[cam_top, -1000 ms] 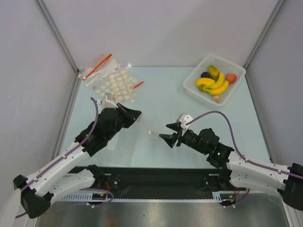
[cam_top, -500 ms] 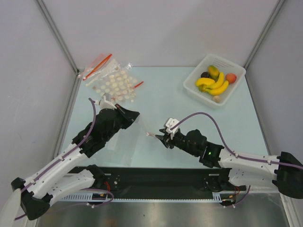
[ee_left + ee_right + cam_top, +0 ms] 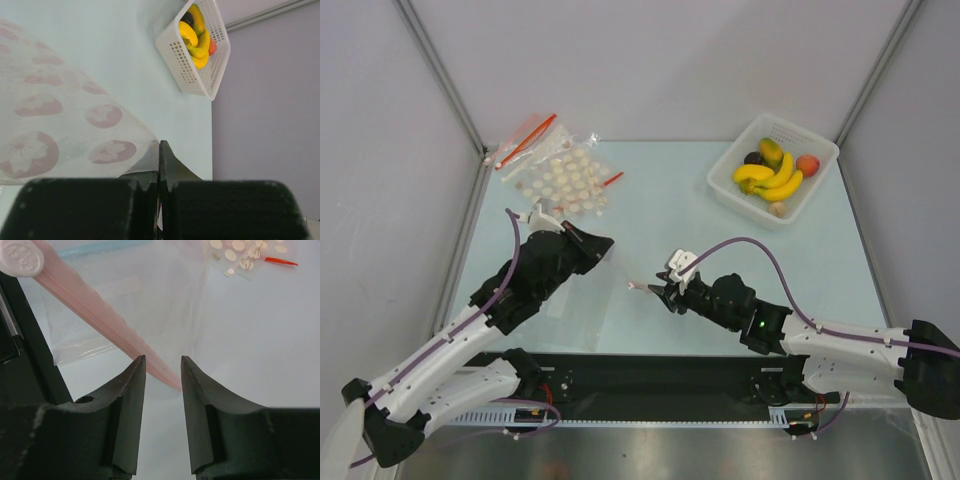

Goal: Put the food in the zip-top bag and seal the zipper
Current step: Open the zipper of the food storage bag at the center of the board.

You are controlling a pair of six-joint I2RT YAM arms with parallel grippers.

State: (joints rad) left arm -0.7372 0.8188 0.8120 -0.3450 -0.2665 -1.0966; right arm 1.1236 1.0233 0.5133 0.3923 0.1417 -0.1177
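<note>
The clear zip-top bag (image 3: 582, 305) with pale pink flower dots (image 3: 75, 115) is held up over the table's left half. My left gripper (image 3: 603, 245) is shut on its edge, and the film runs between the closed jaws (image 3: 160, 150). The pink zipper (image 3: 100, 315) slants across the right wrist view, and its end lies between my right gripper's (image 3: 163, 365) partly open fingertips. In the top view my right gripper (image 3: 657, 291) sits just right of the zipper's end (image 3: 634, 286). The food sits in the white basket (image 3: 820, 195): banana bunch (image 3: 770, 180), peach (image 3: 808, 165), mango (image 3: 771, 151), purple piece (image 3: 753, 158), beige piece (image 3: 778, 209).
A second clear bag with rows of cream discs and red strips (image 3: 560, 175) lies at the back left, and shows in the right wrist view (image 3: 240, 255). The basket also shows in the left wrist view (image 3: 195, 75). Grey walls enclose the table on three sides.
My right gripper has moved left and reached the zipper's end, partly closing. My left gripper has stayed shut on the bag, shifting only slightly.
</note>
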